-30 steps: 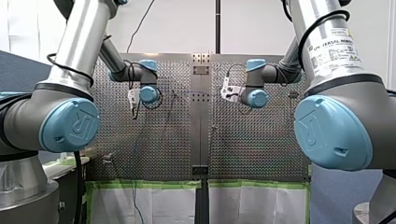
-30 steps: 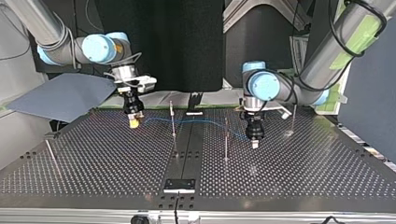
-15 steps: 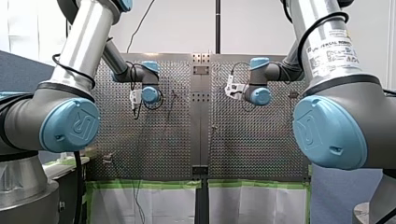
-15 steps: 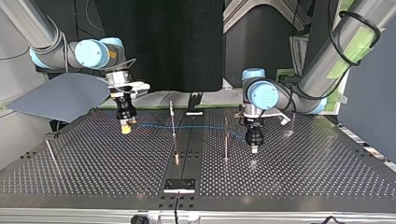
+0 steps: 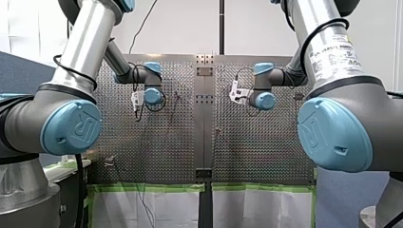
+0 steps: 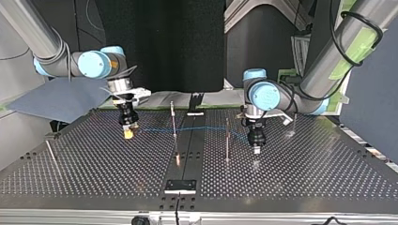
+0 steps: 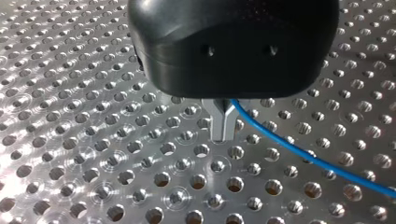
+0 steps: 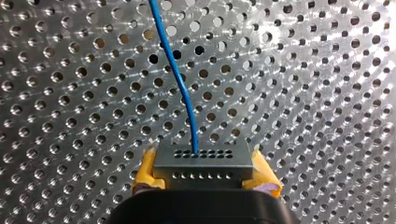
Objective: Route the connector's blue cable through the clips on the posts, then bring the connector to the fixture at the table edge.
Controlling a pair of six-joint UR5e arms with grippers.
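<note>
In the right wrist view, my right gripper is shut on the grey connector block, its yellow pads on either side. The blue cable runs ahead from the block over the table. In the top view my right gripper hangs low at the left. The blue cable stretches from it past a thin post to my left gripper at the right. In the left wrist view the metal fingers of my left gripper pinch the blue cable just above the perforated table.
A second post stands just beside my left gripper in the top view. Two more posts stand near the table's sides. A dark fixture plate sits at the near edge, and a small bracket at the far edge.
In the top view my right gripper has moved left and nearer with the connector, pulling the cable straighter. My left gripper has shifted slightly nearer, still holding the cable.
</note>
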